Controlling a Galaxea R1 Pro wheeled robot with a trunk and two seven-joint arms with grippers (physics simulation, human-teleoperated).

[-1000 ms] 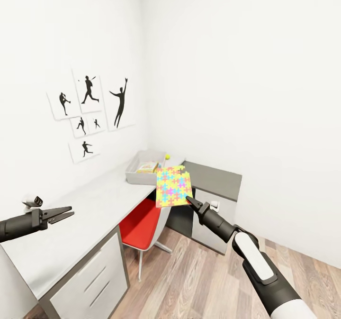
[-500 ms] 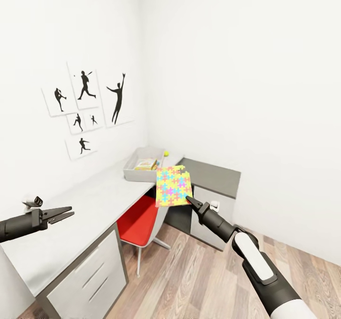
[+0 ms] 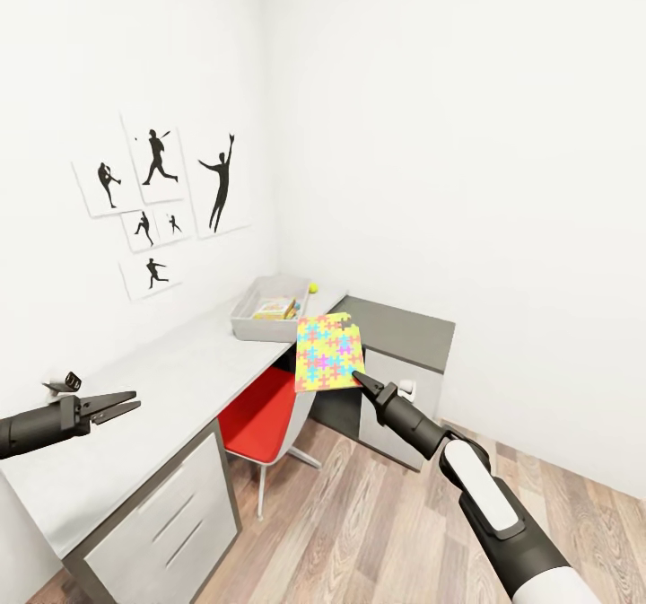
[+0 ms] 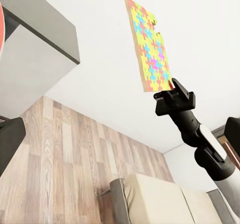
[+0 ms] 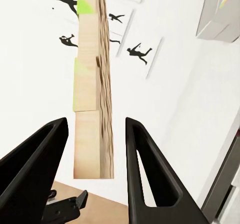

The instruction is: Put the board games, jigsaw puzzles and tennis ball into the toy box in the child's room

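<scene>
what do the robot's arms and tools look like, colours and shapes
Both arms are slim dark grey tubes. The right arm carries a glossy white shell panel farther back. Each ends in a black two-fingered tool with long tapering pointed fingers: left tool, right tool. No cables or markings are visible.

Jigsaw puzzle point(image 3: 329, 353): multicoloured flat square, held upright in air. Toy box point(image 3: 266, 307): light-grey tray at far end of white table point(image 3: 170, 384), printed game box point(image 3: 274, 308) inside; tennis ball point(image 3: 313, 287) beside it.
</scene>
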